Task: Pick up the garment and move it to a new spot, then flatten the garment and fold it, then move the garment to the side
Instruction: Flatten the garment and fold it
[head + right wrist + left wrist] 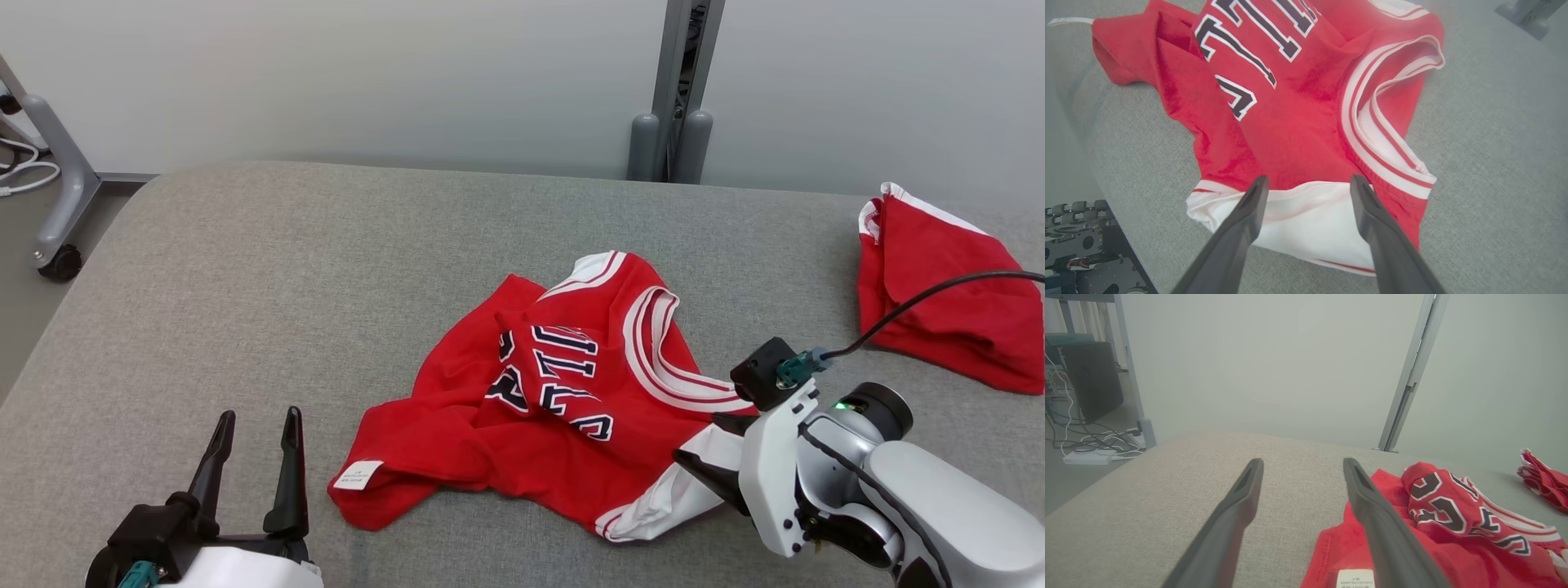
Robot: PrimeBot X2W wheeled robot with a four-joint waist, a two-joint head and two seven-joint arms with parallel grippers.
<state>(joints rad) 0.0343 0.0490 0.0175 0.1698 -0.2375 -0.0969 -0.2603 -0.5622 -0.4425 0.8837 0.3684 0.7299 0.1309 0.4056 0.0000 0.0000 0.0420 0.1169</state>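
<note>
- The crumpled red basketball jersey with white trim and dark lettering (563,384) lies in the middle of the grey fabric-covered surface (245,286), unflattened.
- The right gripper (1309,179) hangs over the jersey's near-right white hem, jaws spread and holding nothing; it looks placed to take that edge.
- The left gripper (260,415) waits near left, jaws wide and empty, beside the corner with the white label (357,474).
- A second red folded garment (947,302) takes the far right, which limits free space there.

Seeing a crumpled red jersey (571,384) on grey padding (286,286), right gripper (698,438) splayed at its white hem, left gripper (260,416) splayed well clear.
</note>
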